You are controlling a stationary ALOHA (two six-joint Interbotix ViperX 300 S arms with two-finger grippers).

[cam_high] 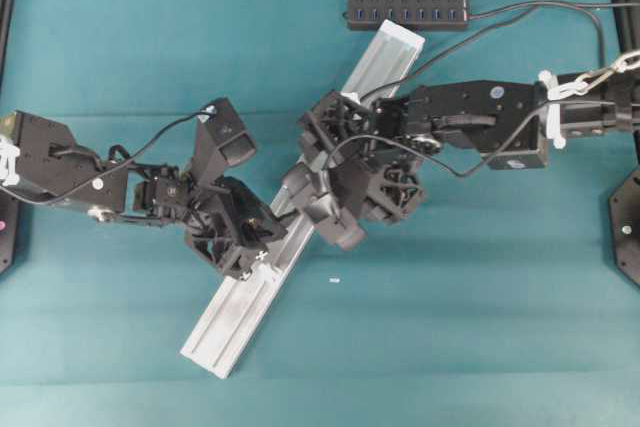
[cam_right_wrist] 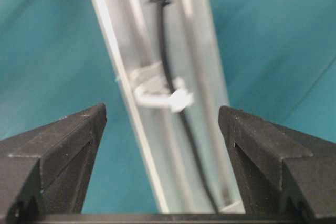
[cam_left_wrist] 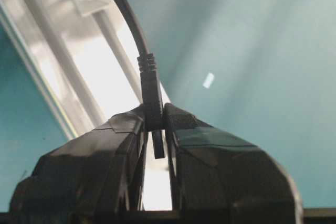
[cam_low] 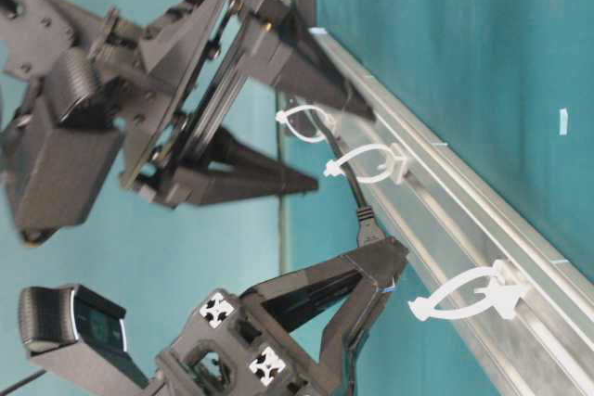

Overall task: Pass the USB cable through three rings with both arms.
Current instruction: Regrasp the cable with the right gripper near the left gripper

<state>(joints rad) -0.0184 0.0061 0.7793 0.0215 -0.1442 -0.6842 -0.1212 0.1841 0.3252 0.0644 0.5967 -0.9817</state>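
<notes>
The USB cable (cam_low: 355, 194) runs along the silver rail (cam_low: 464, 229) through two of the rings (cam_low: 306, 122) (cam_low: 367, 166). Its plug (cam_left_wrist: 152, 90) is pinched in my left gripper (cam_left_wrist: 156, 118), which is shut on it just above the rail (cam_high: 240, 307). The third ring (cam_low: 469, 294) stands past the plug with no cable in it. My right gripper (cam_right_wrist: 163, 124) hangs open over the rail, straddling a ring (cam_right_wrist: 157, 94) with the cable (cam_right_wrist: 165, 51) threaded through it, touching neither. From overhead, the left gripper (cam_high: 268, 239) and right gripper (cam_high: 315, 209) sit close together at mid-rail.
A black multi-port hub (cam_high: 408, 11) lies beyond the rail's far end, with its cord (cam_high: 560, 9) trailing to the right. A small white scrap (cam_high: 334, 280) lies on the teal mat near the rail. Black frame parts stand at the left and right edges.
</notes>
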